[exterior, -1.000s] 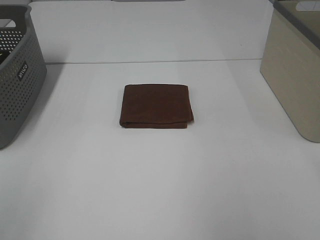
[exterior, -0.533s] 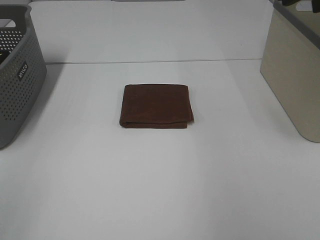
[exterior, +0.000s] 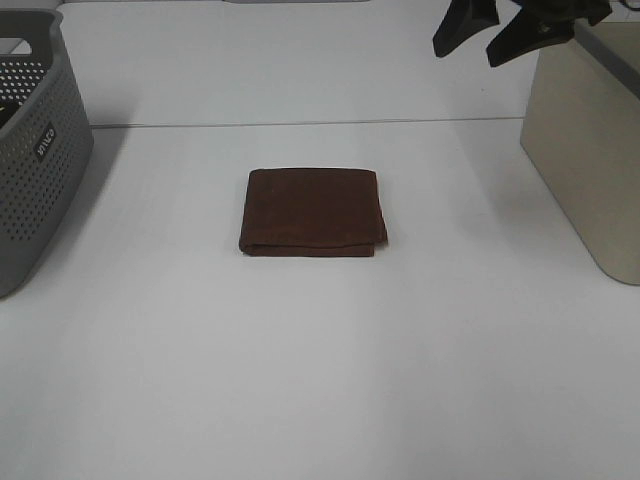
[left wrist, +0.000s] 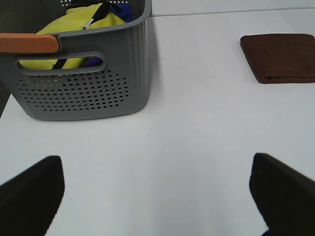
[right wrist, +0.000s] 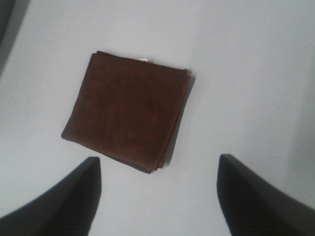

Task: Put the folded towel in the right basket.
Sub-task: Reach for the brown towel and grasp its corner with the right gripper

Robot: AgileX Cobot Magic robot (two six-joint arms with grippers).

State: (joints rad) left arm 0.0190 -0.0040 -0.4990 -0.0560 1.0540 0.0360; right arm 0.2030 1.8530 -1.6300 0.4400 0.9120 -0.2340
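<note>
While the folded towel [exterior: 312, 212] lies flat near the middle of the white counter [exterior: 320, 400], we find the right claw [exterior: 488, 36] up at the far right of the high view. It is close to the rim of the right basket [exterior: 585, 150] and well apart from the towel. Its two dark fingers [exterior: 455, 25] are spread wide, with nothing between them. From the right wrist camera we look down on the dark brown towel, framed between those spread fingers, which do not touch it.

The towel is roughly square, and its layered edges show along the side nearest the high camera. It touches neither basket. The right basket is beige with solid walls and a grey rim, and we cannot see inside it.

At the left edge of the counter stands a grey perforated basket [exterior: 35, 160]. In the left wrist view it holds yellow fabric [left wrist: 74, 22] and something blue beside it that we cannot identify. The left claw [left wrist: 157, 191] appears only in that wrist view. It is wide apart and empty over bare counter, near the grey basket and well apart from the towel.
</note>
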